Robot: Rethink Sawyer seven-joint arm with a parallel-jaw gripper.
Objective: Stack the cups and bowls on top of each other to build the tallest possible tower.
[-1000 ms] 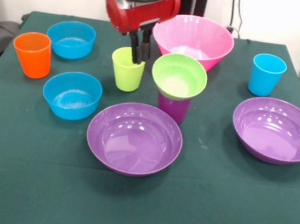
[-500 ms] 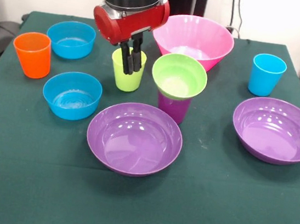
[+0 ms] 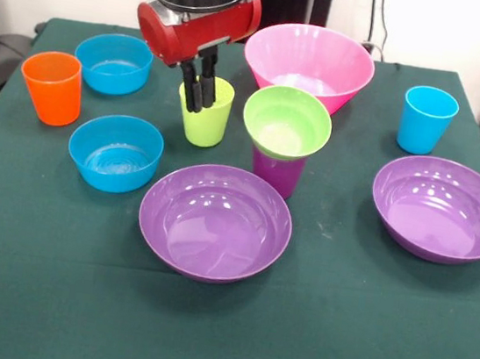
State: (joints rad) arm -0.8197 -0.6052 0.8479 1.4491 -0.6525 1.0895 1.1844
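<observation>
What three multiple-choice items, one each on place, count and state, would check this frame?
1. Where does the small green bowl sit?
A. On the purple cup
B. Inside the pink bowl
C. On the table beside the orange cup

2. How many blue bowls stand on the table?
A. One
B. Two
C. Three

3. How does the gripper stand at the lime green cup?
A. Far above it, clear of the rim
B. Its fingers reach down over the cup's rim
C. It holds the cup lifted off the table

Key: 1 A, the green bowl rests on the purple cup's mouth. 2 B, two blue bowls stand at the left. 3 A, the dark fingers are well above the cup's rim while the cup stands on the cloth.
</observation>
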